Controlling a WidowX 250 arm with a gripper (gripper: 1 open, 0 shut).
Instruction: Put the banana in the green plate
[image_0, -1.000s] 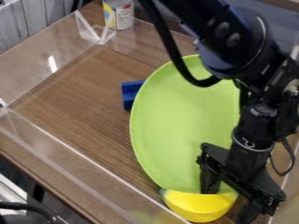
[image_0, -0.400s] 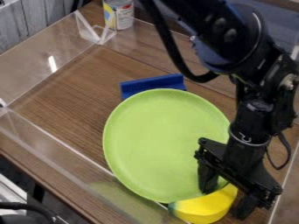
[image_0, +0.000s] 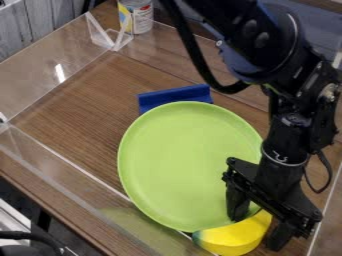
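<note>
Touching banana: green plate (blue blk nr).

The green plate shifted, exposing more blue block

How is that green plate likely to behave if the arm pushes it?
The green plate will probably slide as one stiff piece, since its rim holds an even round shape. It looks like thin, fairly light plastic for its width. It may tip or swivel, as its lower edge sits against the yellow object.
</note>
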